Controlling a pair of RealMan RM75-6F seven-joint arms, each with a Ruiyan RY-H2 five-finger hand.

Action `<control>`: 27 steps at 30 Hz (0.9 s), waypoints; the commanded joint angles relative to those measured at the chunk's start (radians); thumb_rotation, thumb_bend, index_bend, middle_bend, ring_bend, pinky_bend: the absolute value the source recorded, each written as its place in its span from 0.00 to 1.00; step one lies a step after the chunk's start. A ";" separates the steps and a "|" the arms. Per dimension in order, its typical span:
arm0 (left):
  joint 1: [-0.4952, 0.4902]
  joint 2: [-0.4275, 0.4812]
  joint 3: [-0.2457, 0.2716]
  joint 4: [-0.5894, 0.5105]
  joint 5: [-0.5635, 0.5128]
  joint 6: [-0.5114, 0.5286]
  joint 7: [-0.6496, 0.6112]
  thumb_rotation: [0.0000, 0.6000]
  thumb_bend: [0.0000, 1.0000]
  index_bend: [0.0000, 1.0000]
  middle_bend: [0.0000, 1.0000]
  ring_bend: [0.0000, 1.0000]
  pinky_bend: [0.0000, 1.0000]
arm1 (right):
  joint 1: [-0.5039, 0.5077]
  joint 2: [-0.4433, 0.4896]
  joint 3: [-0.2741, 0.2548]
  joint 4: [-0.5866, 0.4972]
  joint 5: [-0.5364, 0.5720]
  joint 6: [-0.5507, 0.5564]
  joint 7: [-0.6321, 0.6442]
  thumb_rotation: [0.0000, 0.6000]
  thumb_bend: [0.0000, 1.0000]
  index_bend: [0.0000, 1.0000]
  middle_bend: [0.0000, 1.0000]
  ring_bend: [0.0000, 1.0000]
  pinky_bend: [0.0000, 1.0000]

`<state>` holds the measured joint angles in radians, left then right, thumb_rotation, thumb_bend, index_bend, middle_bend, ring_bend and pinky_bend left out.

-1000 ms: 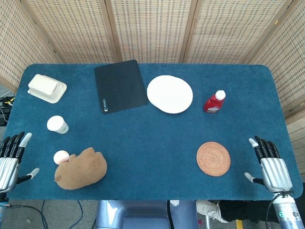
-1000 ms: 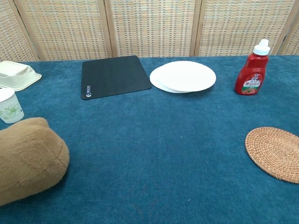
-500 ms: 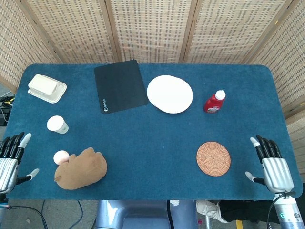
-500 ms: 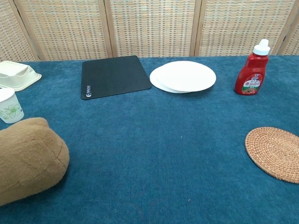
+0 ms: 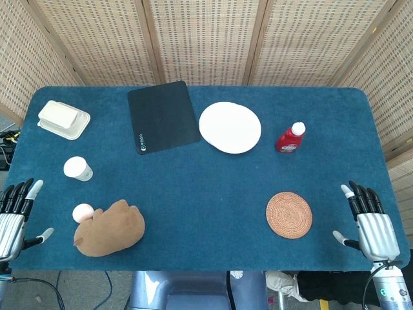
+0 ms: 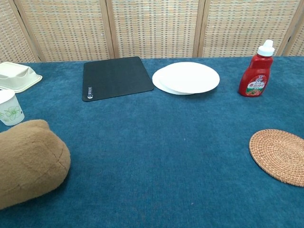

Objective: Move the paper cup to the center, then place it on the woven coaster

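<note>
A white paper cup (image 5: 77, 168) (image 6: 9, 107) with a green print stands upright on the left part of the blue table. The round woven coaster (image 5: 289, 214) (image 6: 279, 156) lies flat at the front right with nothing on it. My left hand (image 5: 14, 216) hovers at the front left table edge, fingers spread and holding nothing, well short of the cup. By the front right edge my right hand (image 5: 371, 223) is likewise spread and empty, right of the coaster. Neither hand shows in the chest view.
A brown plush toy (image 5: 111, 228) with a pale ball (image 5: 82, 212) beside it lies in front of the cup. A cream lidded box (image 5: 63, 119) sits at back left. A black mat (image 5: 162, 116), white plate (image 5: 230, 127) and red ketchup bottle (image 5: 290, 138) line the back.
My right hand has barely moved. The left hand and all objects have stayed put.
</note>
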<state>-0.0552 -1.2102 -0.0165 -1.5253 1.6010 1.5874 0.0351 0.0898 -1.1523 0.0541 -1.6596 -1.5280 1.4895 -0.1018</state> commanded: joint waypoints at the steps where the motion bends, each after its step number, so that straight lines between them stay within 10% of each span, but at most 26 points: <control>1: -0.001 -0.001 -0.001 0.001 0.003 0.003 -0.011 1.00 0.13 0.00 0.00 0.00 0.00 | 0.001 0.000 -0.001 0.000 -0.001 -0.002 -0.002 1.00 0.02 0.00 0.00 0.00 0.00; 11: -0.033 0.021 -0.021 0.005 -0.013 -0.038 -0.076 1.00 0.13 0.00 0.00 0.00 0.00 | 0.003 -0.001 0.001 0.005 0.009 -0.013 0.005 1.00 0.02 0.00 0.00 0.00 0.00; 27: -0.240 0.162 -0.120 0.001 -0.166 -0.378 -0.118 1.00 0.18 0.00 0.00 0.00 0.00 | 0.009 -0.011 0.007 0.018 0.023 -0.026 -0.009 1.00 0.02 0.00 0.00 0.00 0.00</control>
<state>-0.2569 -1.0665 -0.1181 -1.5316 1.4682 1.2621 -0.0757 0.0983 -1.1630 0.0605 -1.6423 -1.5049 1.4643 -0.1109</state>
